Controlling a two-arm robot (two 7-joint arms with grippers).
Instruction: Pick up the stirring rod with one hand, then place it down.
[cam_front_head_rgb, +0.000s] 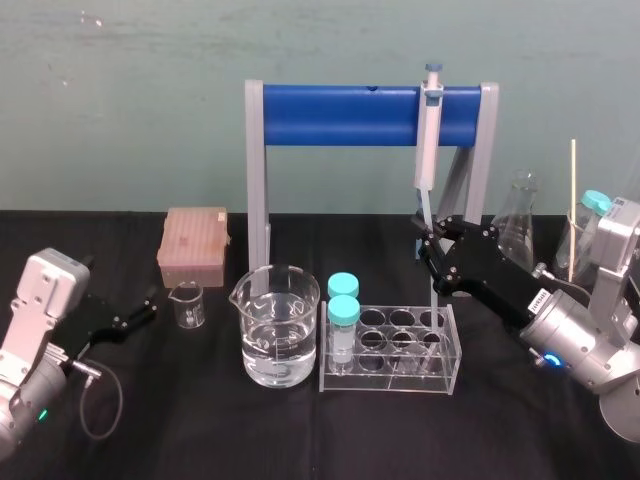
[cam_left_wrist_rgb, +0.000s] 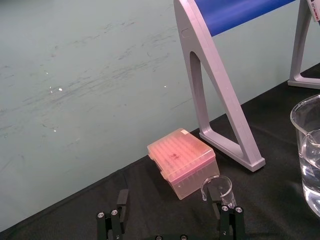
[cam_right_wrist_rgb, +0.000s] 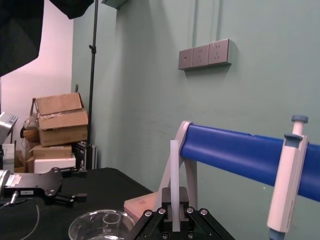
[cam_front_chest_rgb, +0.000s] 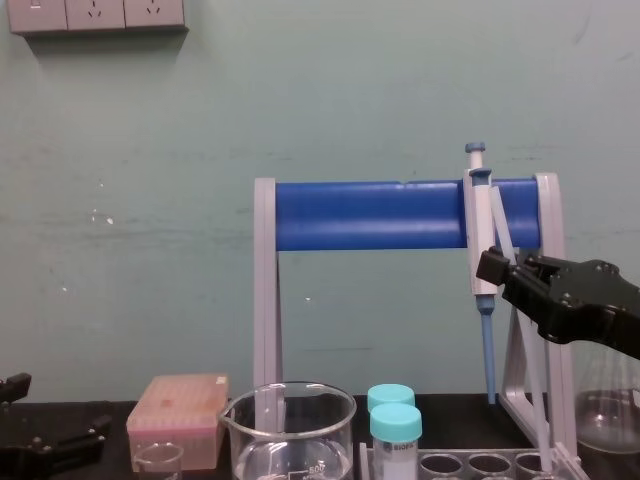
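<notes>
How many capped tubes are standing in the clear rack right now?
2. Both stand at the left end of the rack: one capped tube nearer the robot, the other right behind it. The remaining wells hold no capped tubes.

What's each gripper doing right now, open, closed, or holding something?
Left gripper: open, empty, beside the small beaker.
Right gripper: shut on the stirring rod, above the tube rack.

Nothing reads clearly: the white label (cam_front_head_rgb: 540, 298) on the hand's (cam_front_head_rgb: 431, 243) black body is too small.
</notes>
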